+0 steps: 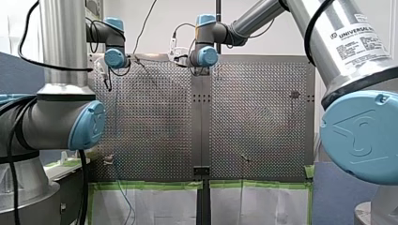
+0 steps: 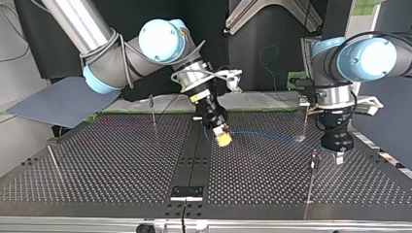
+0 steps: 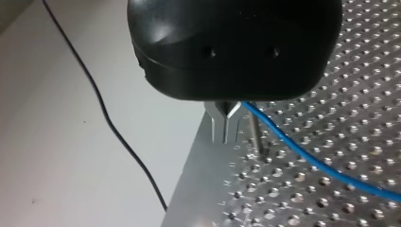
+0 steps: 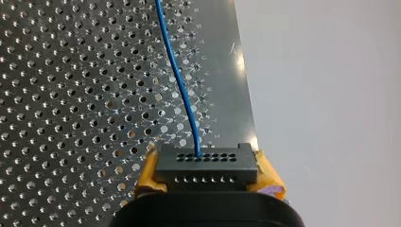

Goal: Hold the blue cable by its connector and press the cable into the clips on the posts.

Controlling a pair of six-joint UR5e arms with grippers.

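Observation:
In the right wrist view my right gripper (image 4: 206,174) has its yellow pads (image 4: 147,174) shut on a dark multi-pin connector (image 4: 206,161). The blue cable (image 4: 182,85) leaves that connector and runs ahead over the plate. In the top view the same gripper (image 2: 222,139) hangs tilted near the table's middle, and the cable (image 2: 265,134) stretches low towards the view's right. There my left gripper (image 2: 338,156), black, stands beside a thin post (image 2: 311,179). Its metal fingers (image 3: 218,124) are shut, with the blue cable (image 3: 302,153) coming out from them next to a post (image 3: 256,135).
Several more thin posts stand on the perforated table (image 2: 121,170): one far back (image 2: 153,112), one at the top view's left (image 2: 55,165), one behind my left gripper (image 2: 304,121). A black centre strip with a bracket (image 2: 187,191) runs down the middle. A black wire (image 3: 108,123) trails off the table edge.

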